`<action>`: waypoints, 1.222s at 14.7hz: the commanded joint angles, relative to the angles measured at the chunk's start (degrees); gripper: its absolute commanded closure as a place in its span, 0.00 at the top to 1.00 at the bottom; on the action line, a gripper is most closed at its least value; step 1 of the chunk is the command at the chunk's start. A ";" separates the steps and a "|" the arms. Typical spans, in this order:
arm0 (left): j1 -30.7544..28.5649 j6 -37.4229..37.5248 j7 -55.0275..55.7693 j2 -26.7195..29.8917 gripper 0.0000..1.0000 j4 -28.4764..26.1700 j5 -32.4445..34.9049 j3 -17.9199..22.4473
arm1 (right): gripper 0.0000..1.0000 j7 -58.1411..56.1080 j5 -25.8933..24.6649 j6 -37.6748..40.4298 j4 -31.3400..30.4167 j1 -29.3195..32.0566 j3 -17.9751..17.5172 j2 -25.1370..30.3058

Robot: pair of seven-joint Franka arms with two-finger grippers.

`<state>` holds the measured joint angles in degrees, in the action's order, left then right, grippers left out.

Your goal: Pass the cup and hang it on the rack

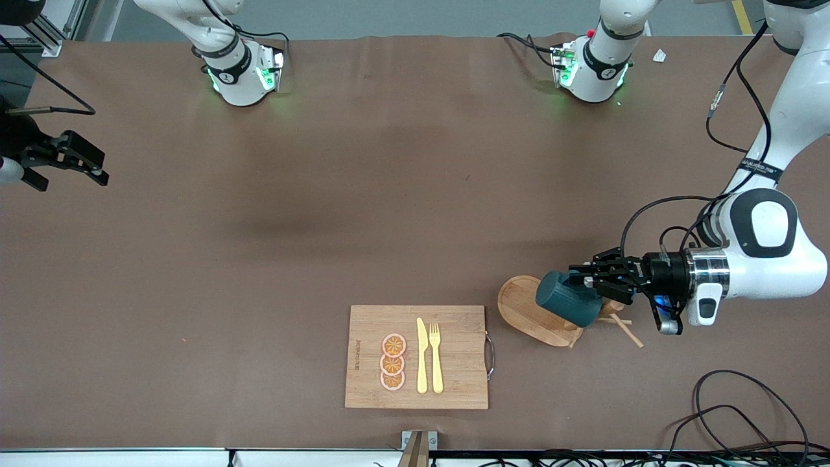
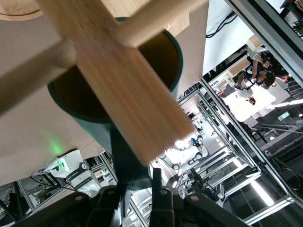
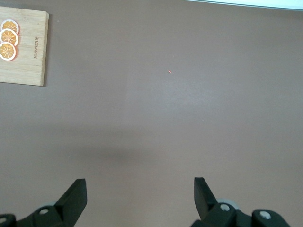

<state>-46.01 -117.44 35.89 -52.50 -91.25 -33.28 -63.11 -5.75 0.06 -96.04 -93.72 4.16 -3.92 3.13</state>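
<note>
Cup at the rack

My left end effector (image 1: pixel 587 280) is pinching the cup (image 1: pixel 569 298) against the rack (image 1: pixel 533 311) (pegs poking inside); right end effector (image 1: pixel 71 165) waits, spread.

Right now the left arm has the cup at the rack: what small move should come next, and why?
Probably open the left gripper to let go of the handle and back off, as the cup's mouth is already over a peg. The left gripper is shut on the handle over the rack, and the post and pegs lie across the cup's mouth. The right gripper waits open.
</note>
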 commanded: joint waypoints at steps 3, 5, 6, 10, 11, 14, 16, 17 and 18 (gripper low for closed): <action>-0.66 0.72 -1.08 0.82 0.32 -0.87 -2.40 0.01 | 1.00 0.56 0.56 0.68 0.47 -0.29 0.14 0.03; -0.66 0.28 -0.73 1.51 0.57 -0.78 -2.32 0.01 | 1.00 0.56 0.56 0.59 0.47 -0.29 0.14 0.03; -0.75 0.19 -0.56 1.69 0.81 -0.60 -2.23 0.01 | 1.00 0.56 0.56 0.59 0.47 -0.29 0.14 0.03; -2.85 0.54 1.28 3.88 1.00 -0.43 -1.53 -0.61 | 1.00 0.56 0.47 0.60 0.47 -0.29 0.14 0.03; -3.47 0.63 2.25 5.11 1.00 -0.42 -1.53 -0.78 | 1.00 0.56 0.47 0.59 0.47 -0.29 0.14 0.03; -5.49 0.98 6.64 8.98 1.00 -0.42 -1.17 -2.71 | 1.00 0.56 0.47 0.59 0.47 -0.29 0.14 0.03; -5.76 2.82 8.41 14.58 1.00 -0.34 -1.00 -2.81 | 1.00 0.56 0.47 0.59 0.47 -0.29 0.14 0.03; -5.67 4.13 8.67 18.27 1.00 -0.25 1.44 -2.55 | 1.00 0.47 0.47 0.59 0.47 -0.29 0.14 0.03; -5.67 5.28 8.76 20.57 1.00 0.10 5.64 -2.72 | 1.00 0.30 0.47 0.59 0.47 -0.20 0.14 0.03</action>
<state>-51.31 -114.34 43.06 -40.26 -90.25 -31.68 -66.57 -5.75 0.06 -95.95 -93.66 4.11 -3.92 3.13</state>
